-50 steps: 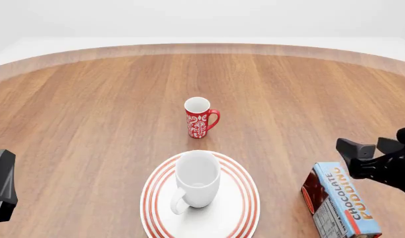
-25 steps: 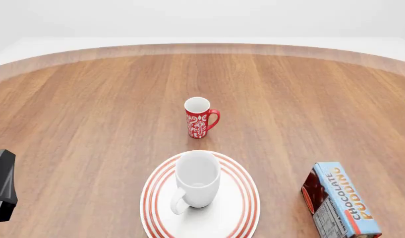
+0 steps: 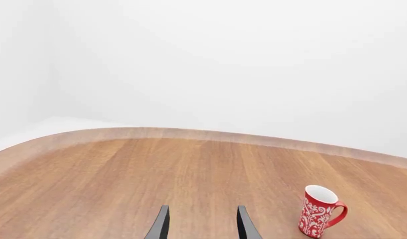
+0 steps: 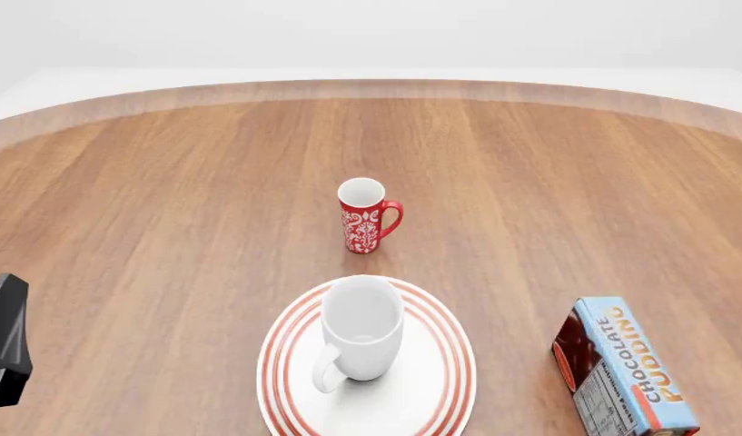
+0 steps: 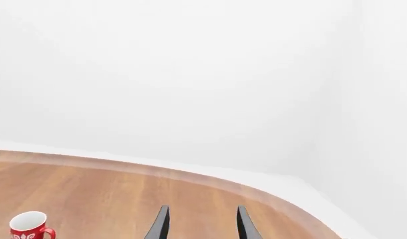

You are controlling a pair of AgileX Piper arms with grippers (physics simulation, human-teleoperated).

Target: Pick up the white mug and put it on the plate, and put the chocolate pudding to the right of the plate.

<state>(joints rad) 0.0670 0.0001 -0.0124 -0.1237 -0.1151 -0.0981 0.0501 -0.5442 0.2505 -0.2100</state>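
The white mug [image 4: 362, 329] stands upright on the red-ringed plate [image 4: 441, 381] at the table's near middle, its handle toward the near left. To the right of the plate the chocolate pudding [image 4: 623, 371] box lies on the wood, free of any gripper. My left gripper [image 3: 201, 225] shows only in its wrist view, fingers apart with nothing between them; a dark part of the left arm [image 4: 4, 341] sits at the front view's left edge. My right gripper [image 5: 201, 223] is likewise open and empty in its wrist view, and out of the front view.
A slim red mug [image 4: 367, 216] with white floral pattern stands upright behind the plate, also seen as the red mug [image 3: 320, 211] from the left wrist and the red mug [image 5: 30, 225] from the right wrist. The table's curved far edge [image 4: 371, 86] runs across the back.
The right gripper, which hovered open just above the pudding box a second ago, has pulled back out of the front view. Mug, plate and box have not moved.
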